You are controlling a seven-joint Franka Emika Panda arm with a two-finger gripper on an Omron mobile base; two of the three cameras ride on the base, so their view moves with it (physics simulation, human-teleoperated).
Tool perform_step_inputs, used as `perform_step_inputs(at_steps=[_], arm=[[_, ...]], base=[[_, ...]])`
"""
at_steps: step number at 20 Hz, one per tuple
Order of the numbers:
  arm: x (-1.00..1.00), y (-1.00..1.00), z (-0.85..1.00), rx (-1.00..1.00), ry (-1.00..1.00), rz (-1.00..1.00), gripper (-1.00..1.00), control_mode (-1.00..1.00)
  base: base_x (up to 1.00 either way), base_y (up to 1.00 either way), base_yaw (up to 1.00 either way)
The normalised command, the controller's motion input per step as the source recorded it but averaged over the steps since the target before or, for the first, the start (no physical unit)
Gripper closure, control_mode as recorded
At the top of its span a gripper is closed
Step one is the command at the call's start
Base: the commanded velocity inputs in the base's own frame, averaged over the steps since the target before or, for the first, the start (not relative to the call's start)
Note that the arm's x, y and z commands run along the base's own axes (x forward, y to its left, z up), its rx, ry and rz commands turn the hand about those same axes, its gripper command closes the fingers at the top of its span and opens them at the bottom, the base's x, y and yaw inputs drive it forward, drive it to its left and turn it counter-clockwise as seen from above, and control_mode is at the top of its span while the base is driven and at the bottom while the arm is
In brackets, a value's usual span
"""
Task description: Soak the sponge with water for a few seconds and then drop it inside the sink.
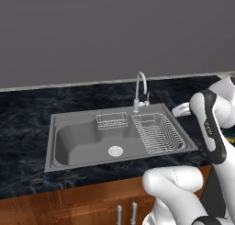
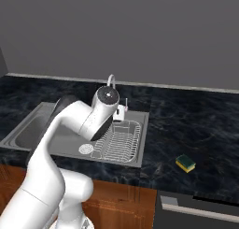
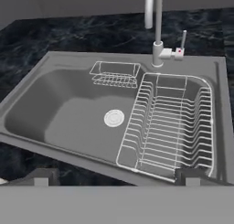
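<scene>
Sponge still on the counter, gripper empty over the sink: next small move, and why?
Probably swing the open gripper right, toward the sponge. It lies on the dark counter right of the sink, untouched, and no water runs from the faucet yet.

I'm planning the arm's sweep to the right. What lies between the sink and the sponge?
In the right base view, bare dark marble counter separates the sink from the sponge; nothing stands on that stretch.

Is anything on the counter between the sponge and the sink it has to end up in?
Nothing visible. The yellow block sponge with green top lies alone on the dark marble counter, right of the grey steel sink; bare counter separates them.
</scene>
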Motion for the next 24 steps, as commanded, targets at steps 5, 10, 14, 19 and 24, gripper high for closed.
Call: perform_step_inputs(at_steps=[5,10,14,19,24], arm=[[0.00,0.00,0.00,0.03,-0.25,0.00,-1.00,-1.00],[0.00,0.00,0.00,0.00,-0.27,0.00,-1.00,-1.00],[0.00,0.00,0.00,0.00,-0.24,0.03,-1.00,-1.00],[0.01,0.00,0.02,0.00,-0.21,0.07,-1.00,-1.00],[0.00,-0.07,0.11,0.00,-0.21,0.09,-1.00,-1.00]], base=[[0.00,0.00,0.00],[0.00,0.00,0.00],[0.00,0.00,0.00],[0.00,0.00,0.00],[0.00,0.00,0.00]])
